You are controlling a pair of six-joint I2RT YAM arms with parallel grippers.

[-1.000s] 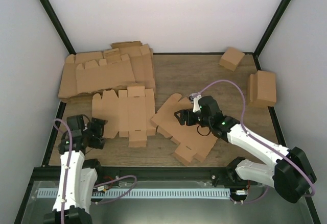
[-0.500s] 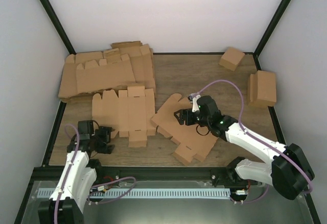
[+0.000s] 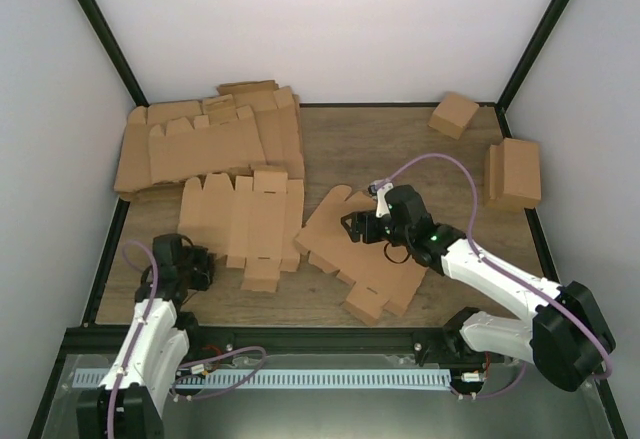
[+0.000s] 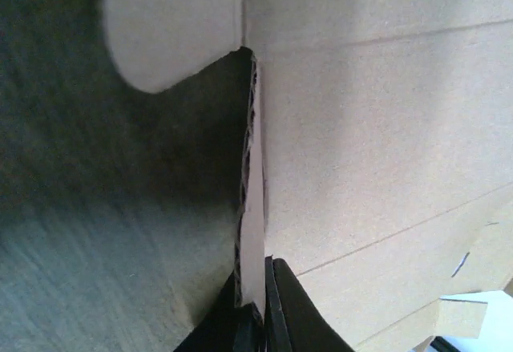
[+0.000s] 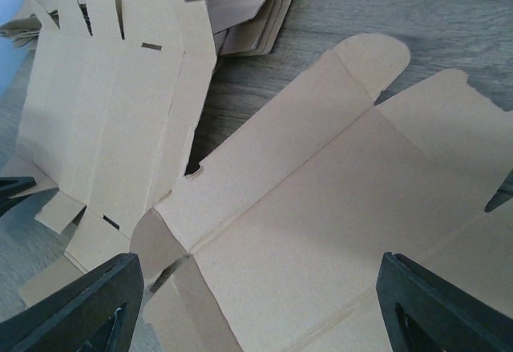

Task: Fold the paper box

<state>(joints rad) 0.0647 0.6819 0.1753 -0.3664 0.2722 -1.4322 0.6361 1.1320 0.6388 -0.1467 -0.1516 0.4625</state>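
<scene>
Two flat blanks lie mid-surface. The left gripper (image 3: 200, 264) is clenched on the near-left edge of the paper box (image 3: 250, 224), not yet folded; the right gripper (image 3: 352, 229) hangs released over the other blank (image 3: 370, 259). Next, I'd guess, comes lifting a flap. Wooden surface (image 3: 400, 149), white walls (image 3: 300, 19).

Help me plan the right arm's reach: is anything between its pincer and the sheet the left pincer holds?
Only a second flat cardboard blank, lying under the open right pincer, beside the paper box sheet.
</scene>
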